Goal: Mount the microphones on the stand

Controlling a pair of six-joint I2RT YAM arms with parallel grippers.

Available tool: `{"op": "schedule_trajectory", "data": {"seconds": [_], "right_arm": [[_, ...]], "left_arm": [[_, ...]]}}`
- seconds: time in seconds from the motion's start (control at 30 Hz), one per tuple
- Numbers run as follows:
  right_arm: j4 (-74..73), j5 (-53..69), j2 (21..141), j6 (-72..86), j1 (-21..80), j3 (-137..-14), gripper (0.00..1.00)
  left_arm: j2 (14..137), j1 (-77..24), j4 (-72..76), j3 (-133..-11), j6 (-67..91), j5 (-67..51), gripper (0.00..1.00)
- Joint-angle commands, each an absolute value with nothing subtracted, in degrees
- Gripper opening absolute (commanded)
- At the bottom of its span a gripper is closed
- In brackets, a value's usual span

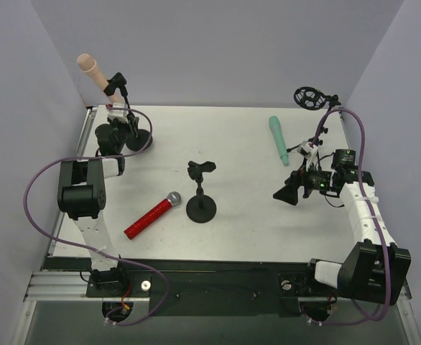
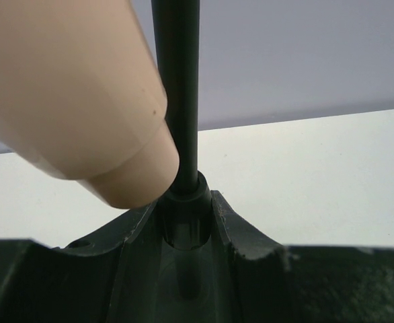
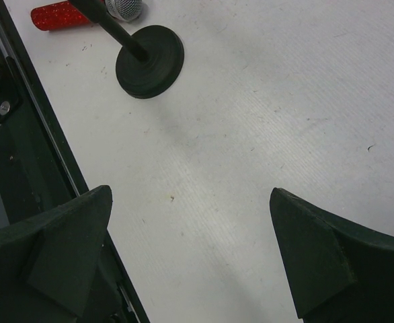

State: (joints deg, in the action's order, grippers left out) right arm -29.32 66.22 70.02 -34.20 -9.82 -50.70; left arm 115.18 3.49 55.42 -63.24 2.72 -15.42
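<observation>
One down, two left: pink mic (image 1: 88, 66) sat in the 10 o'clock stand (image 1: 140, 139), left fingers (image 2: 331, 282) clamped on its pole. Red mic (image 1: 149, 218) and teal mic (image 1: 278, 140) lay on the surface (image 1: 253, 215); right fingers (image 3: 62, 249) gaped empty.

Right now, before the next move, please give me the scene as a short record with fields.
pink mic: in the clip of the left stand, tilted
red mic: lying on the table, beside the middle stand
teal mic: lying on the table, far right
middle stand: clip empty
right stand: holder empty
left gripper: shut on the left stand's pole
right gripper: open, empty, over the table
</observation>
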Motion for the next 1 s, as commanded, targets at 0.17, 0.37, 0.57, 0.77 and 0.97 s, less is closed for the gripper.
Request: {"op": "schedule_trajectory", "data": {"seconds": [0.17, 0.37, 0.57, 0.77, 0.97], "right_arm": [[-31.46, 67.32, 69.96, -36.21, -10.55, -52.73, 0.97], [-31.64, 67.59, 69.61, -36.21, -10.81, -52.82, 0.97], [-31.64, 67.94, 69.43, -36.21, -11.25, -52.91, 0.97], [-31.82, 68.29, 69.34, -36.21, -11.51, -53.0, 0.97], [-32.26, 68.64, 69.08, -36.65, -11.69, -53.17, 0.97]], "left_arm": [[114.79, 3.34, 65.74, -63.72, 4.48, -15.82, 0.16], [115.05, 3.34, 66.09, -62.32, 4.57, -15.56, 0.2], [115.4, 3.34, 65.57, -61.61, 4.48, -15.82, 0.24], [114.96, 3.25, 65.56, -59.68, 4.04, -15.73, 0.32], [113.73, 3.25, 66.18, -57.13, 3.6, -14.68, 0.49]]}}
